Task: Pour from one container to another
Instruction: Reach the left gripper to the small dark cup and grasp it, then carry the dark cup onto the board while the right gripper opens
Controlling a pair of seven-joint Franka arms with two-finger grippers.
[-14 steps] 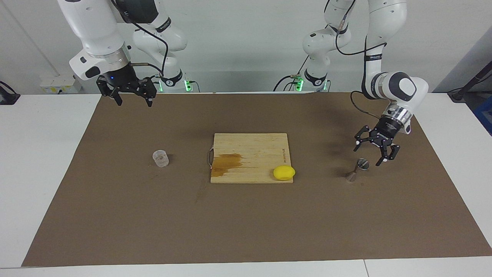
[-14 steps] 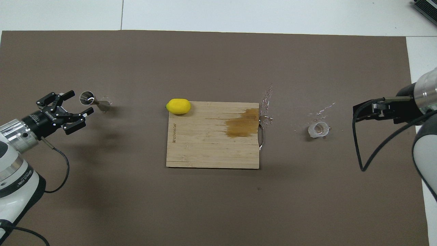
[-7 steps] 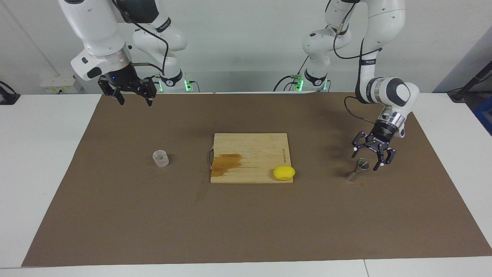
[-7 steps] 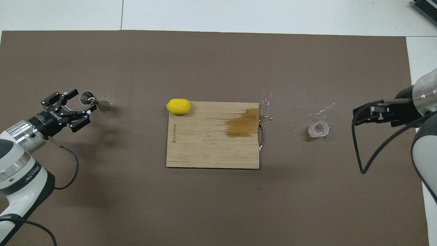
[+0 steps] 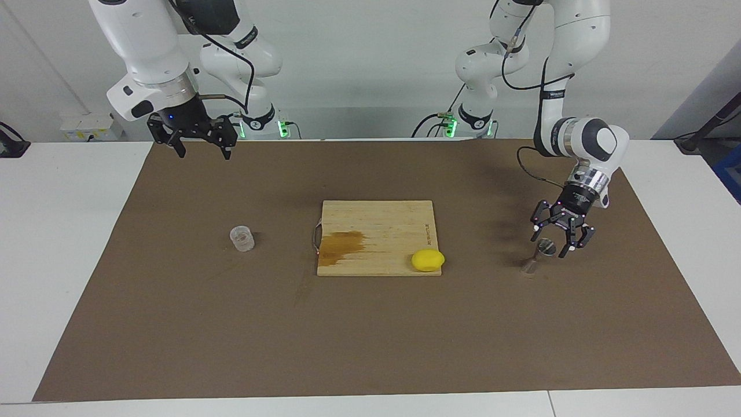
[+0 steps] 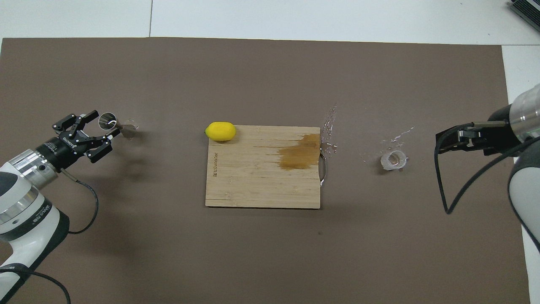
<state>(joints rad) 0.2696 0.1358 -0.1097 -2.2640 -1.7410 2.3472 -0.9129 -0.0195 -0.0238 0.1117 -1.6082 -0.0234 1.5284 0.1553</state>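
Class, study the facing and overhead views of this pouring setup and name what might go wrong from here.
1. The left pincer, open, is at the top of the jigger; that narrow-waisted piece may tip if a finger nudges it.
2. Droplets lie on the mat near the glass cup; a wet cup might slip when gripped.
3. The right pincer waits up high by the mat's right edge in the overhead view.

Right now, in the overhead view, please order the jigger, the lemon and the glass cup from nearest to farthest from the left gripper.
From the left gripper:
1. Steel jigger, right at its fingertips, at the left arm's end.
2. Lemon, on the cutting board's corner.
3. Glass cup, toward the right arm's end.
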